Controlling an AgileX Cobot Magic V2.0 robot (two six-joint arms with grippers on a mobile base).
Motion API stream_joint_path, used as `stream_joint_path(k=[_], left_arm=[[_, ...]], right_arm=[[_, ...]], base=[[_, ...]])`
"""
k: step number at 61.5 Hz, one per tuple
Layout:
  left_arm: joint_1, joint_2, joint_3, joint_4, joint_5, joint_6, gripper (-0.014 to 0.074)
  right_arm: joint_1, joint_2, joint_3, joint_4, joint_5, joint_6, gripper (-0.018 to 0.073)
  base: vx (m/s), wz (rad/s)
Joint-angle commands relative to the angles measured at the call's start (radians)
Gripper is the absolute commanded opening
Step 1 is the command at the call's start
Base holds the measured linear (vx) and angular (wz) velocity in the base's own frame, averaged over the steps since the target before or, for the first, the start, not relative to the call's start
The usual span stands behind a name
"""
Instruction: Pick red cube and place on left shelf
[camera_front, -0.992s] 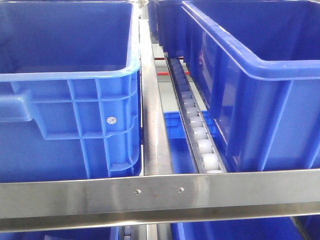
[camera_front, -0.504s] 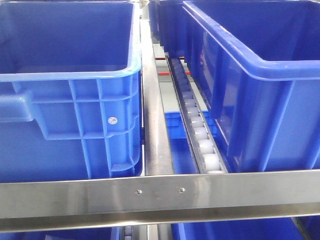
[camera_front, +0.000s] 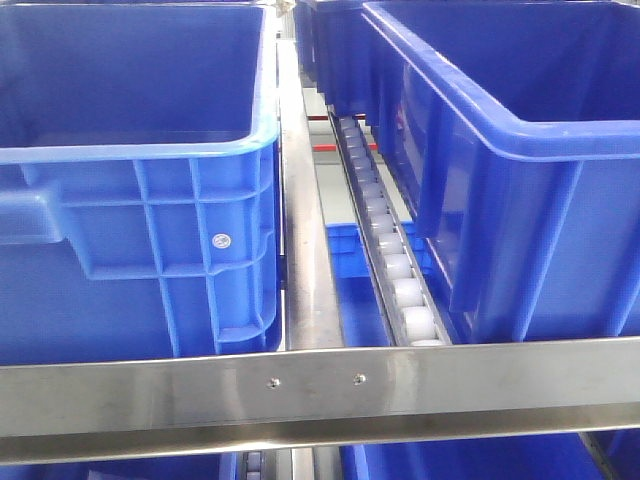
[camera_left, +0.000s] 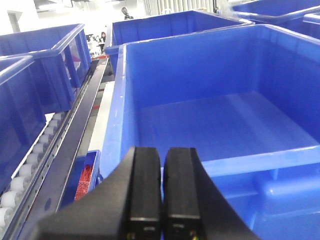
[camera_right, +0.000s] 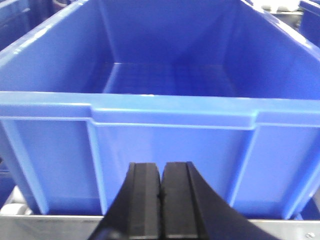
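Facing two blue bins on a steel rack: left bin (camera_front: 140, 200), right bin (camera_front: 520, 180), a roller track (camera_front: 395, 270) running between them behind the front rail (camera_front: 320, 385). Left gripper (camera_left: 162, 190) pads pressed together, empty, before a bin rim. Right gripper (camera_right: 161, 200) likewise closed, empty. Red pieces visible in the left wrist view, in a small blue bin down below, left of the gripper.

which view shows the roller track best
The front-facing view: the roller track runs up the middle between the left bin and right bin, wheels clearly visible. The left wrist view catches only part of it at its left edge. The right wrist view shows only a bit at its lower left edge.
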Motion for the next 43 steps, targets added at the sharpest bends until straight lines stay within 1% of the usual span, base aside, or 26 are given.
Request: stream_joint_path(k=[1, 11, 15, 43], left_arm=[[0.002, 0.008, 0.022, -0.01, -0.083, 0.001, 0.0106], [0.002, 0.008, 0.022, -0.01, -0.083, 0.001, 0.0106], [0.002, 0.008, 0.022, -0.01, -0.083, 0.001, 0.0106], [0.002, 0.008, 0.022, -0.01, -0.083, 0.001, 0.0106]], right_arm=[[-0.007, -0.021, -0.024, -0.007, -0.092, 0.004, 0.0067], [-0.007, -0.019, -0.024, -0.007, -0.092, 0.004, 0.0067], [-0.007, -0.019, -0.024, -0.007, -0.1, 0.004, 0.0067], [-0.007, -0.019, -0.024, -0.017, -0.115, 0.005, 0.0067]], base=[[0.0, 0.0], [0.0, 0.0], [0.06, -0.38], [0.0, 0.0]])
